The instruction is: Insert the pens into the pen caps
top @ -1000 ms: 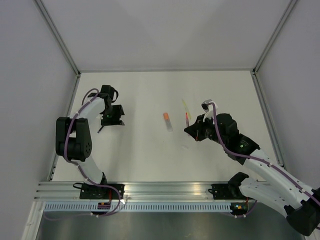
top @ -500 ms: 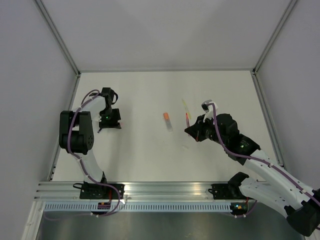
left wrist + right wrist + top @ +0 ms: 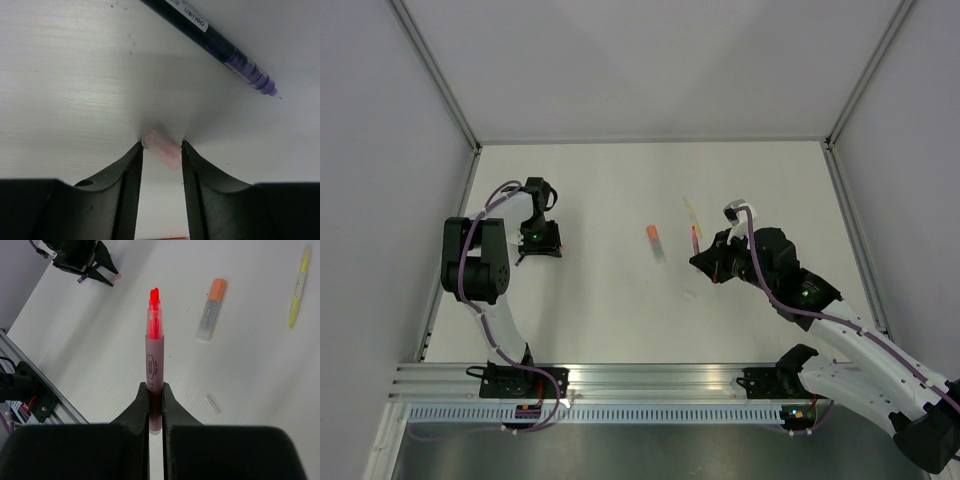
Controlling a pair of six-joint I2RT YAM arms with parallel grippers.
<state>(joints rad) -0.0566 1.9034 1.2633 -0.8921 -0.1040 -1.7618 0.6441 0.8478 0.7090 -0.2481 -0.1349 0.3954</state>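
The left fingers (image 3: 136, 155) stand part-way apart, down on the bench (image 3: 75, 75) at its left side. They straddle a small pink cap (image 3: 167, 157) that lies flat between the tips. Both tips sit at its sides, but whether they pinch it I cannot tell. Just past the cap lies a dark pen (image 3: 200, 27) with a purple tip. The right fingers (image 3: 144, 399) are clamped on a pink pen (image 3: 154, 347), held out over the right of the bench with its bare red tip pointing away. Farther out, mid-bench, lies a whitish-grey pen with an orange end (image 3: 210, 315). A pale yellow pen (image 3: 298, 287) lies just right of it, and a tiny clear cap (image 3: 212, 404) lies nearer.
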